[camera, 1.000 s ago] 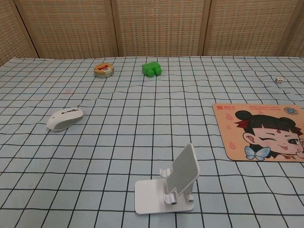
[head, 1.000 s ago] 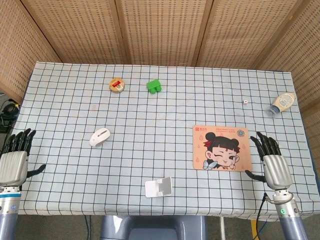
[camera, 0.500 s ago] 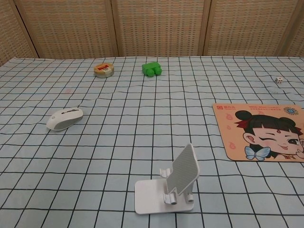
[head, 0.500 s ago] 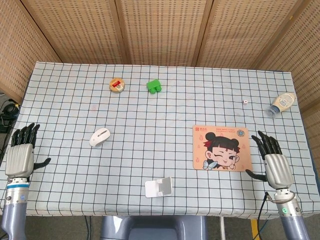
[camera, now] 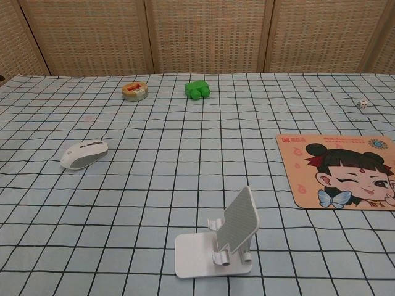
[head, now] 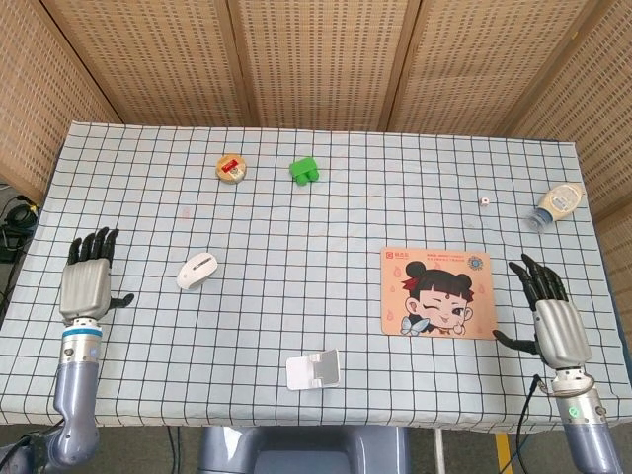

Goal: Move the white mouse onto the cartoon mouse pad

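The white mouse (head: 197,270) (camera: 84,154) lies on the checked cloth, left of centre. Well to its right lies the cartoon mouse pad (head: 436,292) (camera: 339,171), flat and with nothing on it. My left hand (head: 87,279) hovers open near the table's left edge, a short way left of the mouse, fingers spread and pointing away from me. At the right edge, just right of the pad, my right hand (head: 549,310) is open too. The chest view shows neither hand.
A white phone stand (head: 314,368) (camera: 223,237) sits near the front edge. Toward the back are a tape roll (head: 231,167) (camera: 135,91), a green toy (head: 304,170) (camera: 197,89), a small die (head: 484,201) (camera: 362,104) and a bottle (head: 556,205) lying at the right.
My left hand has moved down and to the right, in over the table toward the mouse. The right hand has shifted slightly right. The mouse and pad have not moved.
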`<act>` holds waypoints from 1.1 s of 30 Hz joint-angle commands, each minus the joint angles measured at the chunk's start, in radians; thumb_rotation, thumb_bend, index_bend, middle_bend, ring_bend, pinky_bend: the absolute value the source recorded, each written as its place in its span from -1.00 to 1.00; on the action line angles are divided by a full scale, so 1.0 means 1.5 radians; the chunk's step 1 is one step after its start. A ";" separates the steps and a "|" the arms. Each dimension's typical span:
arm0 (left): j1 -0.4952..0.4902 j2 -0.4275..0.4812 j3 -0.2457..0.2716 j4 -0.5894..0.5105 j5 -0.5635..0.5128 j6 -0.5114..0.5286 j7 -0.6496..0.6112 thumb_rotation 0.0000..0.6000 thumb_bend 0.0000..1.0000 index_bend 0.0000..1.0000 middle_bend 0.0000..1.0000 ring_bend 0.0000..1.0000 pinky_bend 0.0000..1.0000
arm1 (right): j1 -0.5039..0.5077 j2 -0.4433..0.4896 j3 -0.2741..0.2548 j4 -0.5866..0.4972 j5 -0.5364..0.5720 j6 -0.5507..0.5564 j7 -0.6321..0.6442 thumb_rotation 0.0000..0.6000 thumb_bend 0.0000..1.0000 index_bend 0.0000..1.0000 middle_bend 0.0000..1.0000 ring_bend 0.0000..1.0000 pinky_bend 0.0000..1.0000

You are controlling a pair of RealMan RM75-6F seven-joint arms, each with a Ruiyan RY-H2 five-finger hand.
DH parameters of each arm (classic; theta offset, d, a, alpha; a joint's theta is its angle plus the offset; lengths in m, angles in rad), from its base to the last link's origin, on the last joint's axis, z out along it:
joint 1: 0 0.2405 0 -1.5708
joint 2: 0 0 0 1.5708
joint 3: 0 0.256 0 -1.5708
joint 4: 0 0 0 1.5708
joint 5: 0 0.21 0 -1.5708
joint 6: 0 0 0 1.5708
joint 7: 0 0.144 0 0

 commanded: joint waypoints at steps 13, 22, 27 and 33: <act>-0.145 -0.143 -0.040 0.156 -0.147 -0.045 0.132 1.00 -0.80 -0.75 -1.00 -1.00 -1.00 | 0.008 0.005 0.003 0.012 0.007 -0.021 0.039 1.00 -0.76 -0.78 -1.00 -1.00 -1.00; -0.179 -0.201 -0.044 0.181 -0.182 -0.010 0.154 1.00 -0.80 -0.70 -1.00 -1.00 -0.94 | 0.009 0.012 0.007 0.017 0.012 -0.024 0.069 1.00 -0.76 -0.78 -1.00 -1.00 -1.00; -0.193 -0.229 -0.045 0.213 -0.201 -0.008 0.166 1.00 -0.80 -0.59 -1.00 -1.00 -0.90 | 0.008 0.015 0.006 0.017 0.008 -0.022 0.082 1.00 -0.76 -0.78 -1.00 -1.00 -1.00; -0.204 -0.257 -0.043 0.243 -0.210 -0.008 0.169 1.00 -0.80 -0.55 -0.97 -1.00 -0.88 | 0.009 0.017 0.004 0.017 0.003 -0.022 0.090 1.00 -0.76 -0.78 -1.00 -1.00 -1.00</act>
